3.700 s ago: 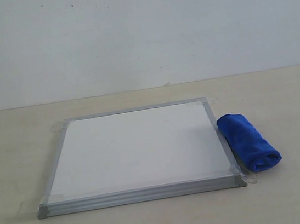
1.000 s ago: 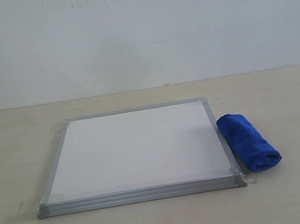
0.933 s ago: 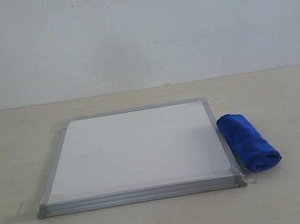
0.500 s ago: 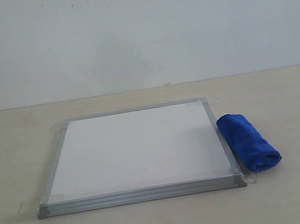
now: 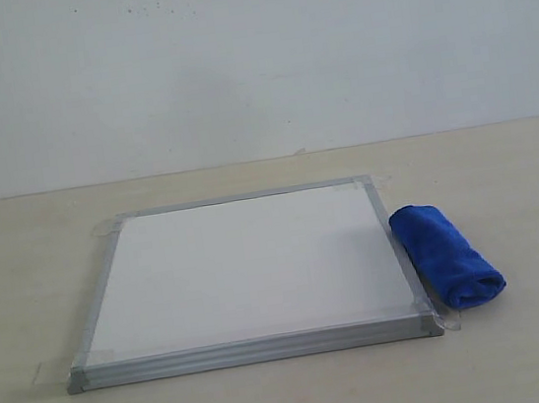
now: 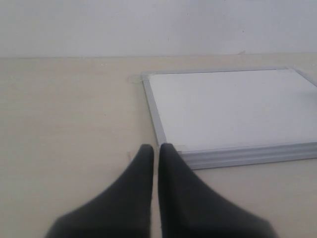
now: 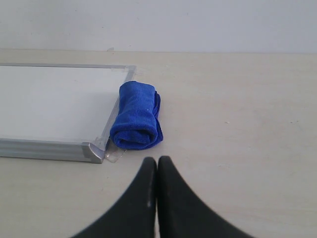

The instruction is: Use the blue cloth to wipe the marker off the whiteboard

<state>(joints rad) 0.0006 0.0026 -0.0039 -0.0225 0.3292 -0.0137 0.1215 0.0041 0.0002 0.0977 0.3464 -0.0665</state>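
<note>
1. The left gripper (image 6: 157, 148) has its fingers pressed together on nothing and hangs over the table (image 5: 504, 171), just off the whiteboard's near left corner.
2. The whiteboard (image 5: 243, 265) lies flat, with clear tape at its corners.
3. The blue cloth (image 5: 445, 253) lies rolled up on the table along the whiteboard's right frame edge, towards its near corner.
4. The right gripper (image 7: 157, 161), its fingers together and empty, hangs off the whiteboard's near right corner, close to the cloth's end.

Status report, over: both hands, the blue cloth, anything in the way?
Left hand shut, empty. Right hand shut, empty, short of blue cloth. Cloth rolled beside whiteboard, untouched. No marker line visible; nothing in the way.
</note>
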